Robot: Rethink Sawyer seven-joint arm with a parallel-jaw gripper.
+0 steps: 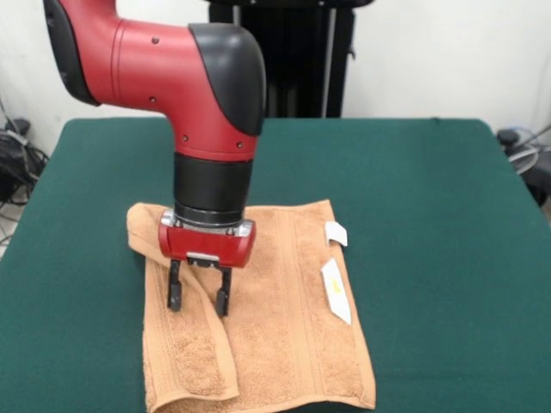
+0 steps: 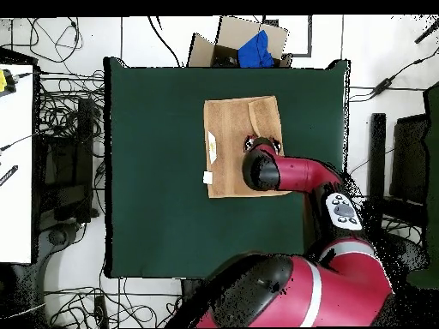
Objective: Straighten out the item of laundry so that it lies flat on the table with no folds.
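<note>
Surroundings, overhead view: a cardboard box [image 2: 225,43] with a blue item [image 2: 255,50] inside sits on the floor just past the table's far edge. Cables [image 2: 60,86] trail over the floor at the picture's left, beside a white surface [image 2: 15,171]. None of it touches the table [image 1: 413,198]. The green top is bare apart from the towel and the arm.

The red arm [image 1: 172,69] comes down over the towel and hides part of its left portion in the front view; in the overhead view the wrist covers the towel's right edge.

Gripper [image 1: 199,299]: two dark fingers point down at a tilt, parted with a clear gap, nothing between them. The tips sit at or just above the cloth near a fold; contact cannot be told.

Towel [image 1: 284,327]: orange-tan terry, lying near the table's middle, toward the camera in the front view. Mostly spread. Its left edge is doubled over in a long flap [image 1: 194,353], and the far left corner is bunched. Border bands run lengthwise. Two white tags [image 1: 336,288] lie at the right edge.
</note>
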